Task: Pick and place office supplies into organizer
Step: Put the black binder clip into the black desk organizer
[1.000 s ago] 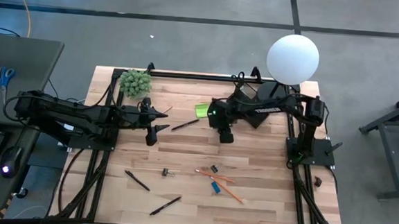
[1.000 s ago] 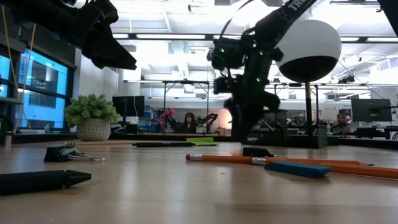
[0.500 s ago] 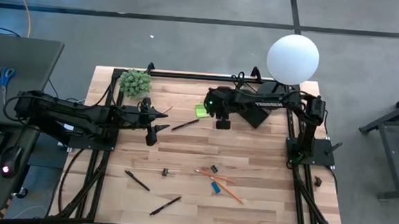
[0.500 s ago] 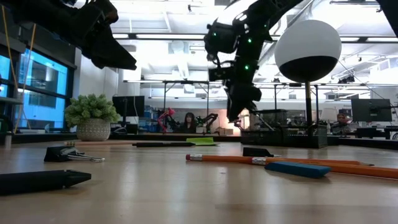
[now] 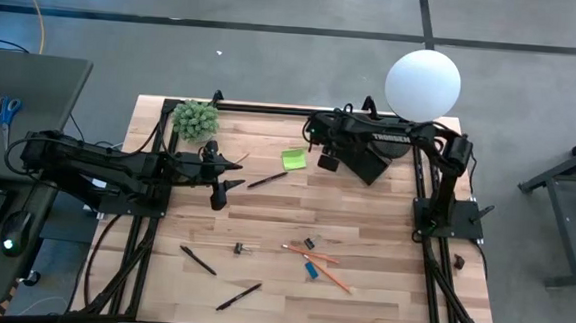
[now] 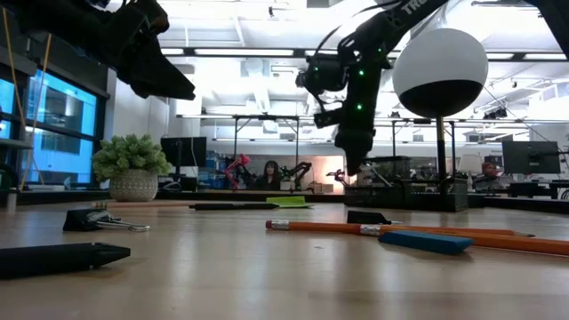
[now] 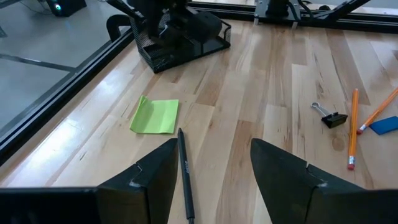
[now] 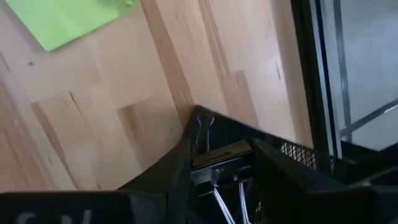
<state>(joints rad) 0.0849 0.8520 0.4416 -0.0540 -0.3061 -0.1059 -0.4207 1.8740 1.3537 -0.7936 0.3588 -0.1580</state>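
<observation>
Two right jaws pinch a metal binder clip (image 8: 214, 163) over the black mesh organizer (image 8: 292, 163).

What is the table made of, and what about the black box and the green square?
The table looks like pale wood with a smooth finish: you can see planks and grain lines. The black box looks like metal mesh, since its walls show a fine grid. The green square looks like matte paper, thin with one edge curling up.
</observation>
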